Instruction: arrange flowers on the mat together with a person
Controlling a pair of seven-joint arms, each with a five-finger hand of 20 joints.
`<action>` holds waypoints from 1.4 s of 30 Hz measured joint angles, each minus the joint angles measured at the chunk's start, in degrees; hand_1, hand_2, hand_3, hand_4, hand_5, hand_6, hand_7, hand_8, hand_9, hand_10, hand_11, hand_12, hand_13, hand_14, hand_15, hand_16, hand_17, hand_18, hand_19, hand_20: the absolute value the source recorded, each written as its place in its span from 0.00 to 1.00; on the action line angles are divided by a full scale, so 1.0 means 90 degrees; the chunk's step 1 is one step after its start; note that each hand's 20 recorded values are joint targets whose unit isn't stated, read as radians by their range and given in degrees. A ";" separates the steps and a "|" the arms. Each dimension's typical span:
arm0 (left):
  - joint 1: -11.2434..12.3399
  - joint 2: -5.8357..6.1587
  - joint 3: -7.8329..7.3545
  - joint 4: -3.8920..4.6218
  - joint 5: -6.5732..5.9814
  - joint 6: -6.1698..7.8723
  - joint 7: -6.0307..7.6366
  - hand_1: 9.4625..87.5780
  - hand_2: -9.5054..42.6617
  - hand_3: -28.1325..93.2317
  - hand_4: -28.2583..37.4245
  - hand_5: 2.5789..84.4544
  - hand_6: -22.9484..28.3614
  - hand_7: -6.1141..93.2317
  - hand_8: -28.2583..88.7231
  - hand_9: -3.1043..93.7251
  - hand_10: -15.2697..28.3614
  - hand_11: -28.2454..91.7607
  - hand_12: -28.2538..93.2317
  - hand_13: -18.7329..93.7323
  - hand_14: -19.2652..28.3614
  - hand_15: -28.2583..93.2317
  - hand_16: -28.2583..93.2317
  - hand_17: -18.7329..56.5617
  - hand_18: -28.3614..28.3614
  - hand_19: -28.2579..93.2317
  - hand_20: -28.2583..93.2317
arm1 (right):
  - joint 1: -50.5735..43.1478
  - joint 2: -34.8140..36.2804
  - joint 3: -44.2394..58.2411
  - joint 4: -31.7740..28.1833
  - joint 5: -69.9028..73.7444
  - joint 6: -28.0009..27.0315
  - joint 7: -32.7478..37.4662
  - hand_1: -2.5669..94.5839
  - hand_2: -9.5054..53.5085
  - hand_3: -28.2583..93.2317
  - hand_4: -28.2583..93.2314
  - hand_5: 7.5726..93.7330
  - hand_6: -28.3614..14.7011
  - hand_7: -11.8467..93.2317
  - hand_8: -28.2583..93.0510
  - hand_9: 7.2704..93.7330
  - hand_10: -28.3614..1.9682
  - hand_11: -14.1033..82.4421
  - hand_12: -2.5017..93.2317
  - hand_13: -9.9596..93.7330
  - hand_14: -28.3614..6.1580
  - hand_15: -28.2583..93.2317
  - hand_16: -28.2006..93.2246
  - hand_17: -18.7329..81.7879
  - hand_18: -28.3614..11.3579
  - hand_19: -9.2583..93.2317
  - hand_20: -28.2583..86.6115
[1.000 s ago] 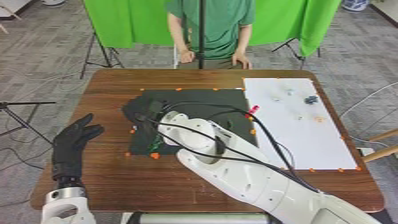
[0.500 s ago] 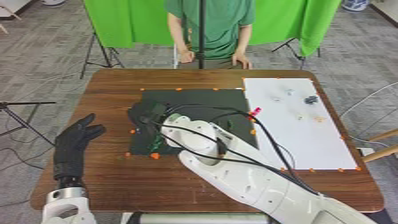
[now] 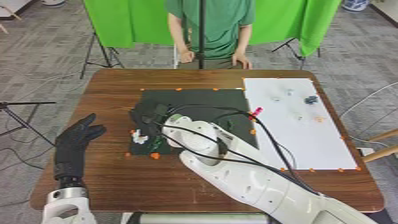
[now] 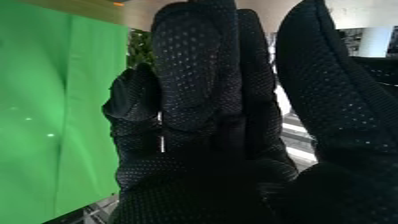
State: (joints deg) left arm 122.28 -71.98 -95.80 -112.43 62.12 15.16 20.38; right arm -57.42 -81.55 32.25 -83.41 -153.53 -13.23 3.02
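A white flower (image 3: 139, 136) lies on the dark mat (image 3: 204, 95) near its left edge, beside a green stem (image 3: 155, 145) and just on the robot's side of the right hand (image 3: 149, 114). That hand is over the mat's left part, its arm (image 3: 235, 172) stretching across from the lower right. Seen from the wrist, the right hand (image 4: 204, 175) is wide, fingers (image 4: 187, 65) straight and close together, thumb (image 4: 320, 75) well apart from them; a large stretch of the green (image 4: 139, 47) backdrop shows beyond. A pink piece (image 3: 257, 111) sits near the seam between the dark mat and the white sheet (image 3: 293, 145), where a dark blue flower (image 3: 311, 100) lies near the far right, close to small pale pieces (image 3: 289, 92). The left hand (image 3: 73, 145) is only slightly open, fingers loosely extended, over the left side of the brown table (image 3: 115, 185).
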 measured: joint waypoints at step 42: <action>0.0385 -0.0173 -0.0257 -0.0314 0.0369 -0.0161 -0.0230 0.21 0.17 0.82 0.11 0.61 0.51 0.20 0.19 0.62 0.70 0.41 0.36 0.61 0.79 0.43 0.22 0.46 0.74 0.34 0.42 | -0.7147 0.0636 0.8037 -0.4488 1.0711 0.0978 -0.1548 0.11 0.19 0.85 0.09 0.38 0.63 0.18 0.17 0.36 0.43 0.18 0.15 0.37 0.49 0.29 0.32 0.36 0.32 0.12 0.46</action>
State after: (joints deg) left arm 125.75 -73.53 -98.11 -115.25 65.44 13.71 18.31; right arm -121.75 -75.83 104.59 -123.80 -57.13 -4.43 -10.91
